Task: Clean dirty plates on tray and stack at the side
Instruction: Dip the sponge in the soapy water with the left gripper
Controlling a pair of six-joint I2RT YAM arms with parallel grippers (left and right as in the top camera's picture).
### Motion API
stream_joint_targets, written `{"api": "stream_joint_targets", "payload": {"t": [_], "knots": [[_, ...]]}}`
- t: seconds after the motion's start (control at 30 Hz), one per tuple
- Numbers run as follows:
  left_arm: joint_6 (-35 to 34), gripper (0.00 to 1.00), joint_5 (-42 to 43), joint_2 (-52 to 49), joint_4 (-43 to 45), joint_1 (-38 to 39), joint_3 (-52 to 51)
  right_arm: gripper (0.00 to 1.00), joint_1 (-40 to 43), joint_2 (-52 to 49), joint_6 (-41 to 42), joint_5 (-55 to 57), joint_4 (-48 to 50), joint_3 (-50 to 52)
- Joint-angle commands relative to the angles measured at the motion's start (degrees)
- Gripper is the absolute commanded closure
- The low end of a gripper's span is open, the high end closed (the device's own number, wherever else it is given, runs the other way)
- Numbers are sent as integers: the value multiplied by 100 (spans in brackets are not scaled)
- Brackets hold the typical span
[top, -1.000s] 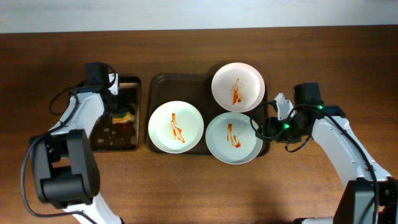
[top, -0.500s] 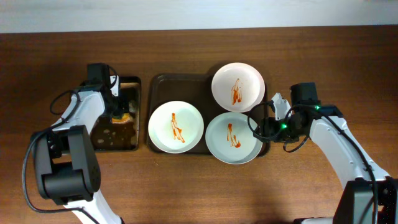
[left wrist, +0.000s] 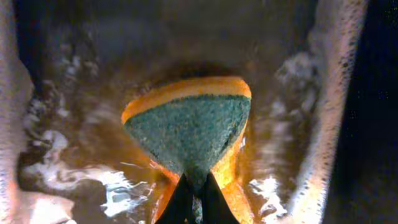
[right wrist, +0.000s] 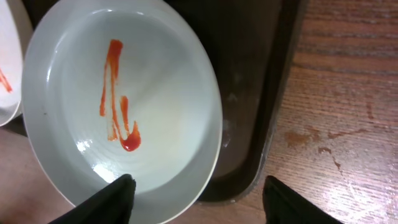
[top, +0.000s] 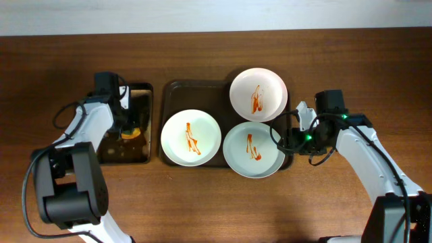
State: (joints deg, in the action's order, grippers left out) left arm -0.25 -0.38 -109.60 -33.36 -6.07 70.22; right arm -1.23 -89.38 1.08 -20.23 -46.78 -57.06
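Three white plates with orange-red sauce streaks lie on the dark brown tray [top: 177, 91]: one at front left [top: 191, 137], one at back right [top: 258, 94], one at front right [top: 253, 149]. My left gripper [left wrist: 193, 202] is shut on a green-and-orange sponge [left wrist: 189, 127] inside the black soapy-water tray [top: 138, 152]. My right gripper [right wrist: 196, 202] is open, its fingers straddling the right rim of the front-right plate [right wrist: 124, 106] and the tray edge [right wrist: 273, 124].
Foamy water [left wrist: 112, 193] fills the small black tray. Bare brown wooden table [top: 351, 61] surrounds both trays. Small stains mark the wood [right wrist: 305, 137] to the right of the tray.
The left gripper with the sponge shifted slightly toward the front in the black tray. The right gripper stayed at the front-right plate's rim. The plates have not moved.
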Motion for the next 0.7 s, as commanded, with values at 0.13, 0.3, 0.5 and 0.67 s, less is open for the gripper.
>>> {"api": "stream_joint_targets", "payload": {"t": [0.13, 0.3, 0.5, 0.67], "knots": [[-13, 100, 103, 96, 151, 4, -236, 46, -31, -42, 52, 227, -17, -70], [-15, 100, 101, 562, 55, 4, 33, 48, -33, -173, 55, 79, -22, -57], [-15, 100, 103, 1078, -90, 4, 44, 51, -33, -588, 138, 20, 59, -31], [-17, 100, 105, 1086, -120, 4, 44, 57, -33, -905, 138, -120, 96, -26]]}}
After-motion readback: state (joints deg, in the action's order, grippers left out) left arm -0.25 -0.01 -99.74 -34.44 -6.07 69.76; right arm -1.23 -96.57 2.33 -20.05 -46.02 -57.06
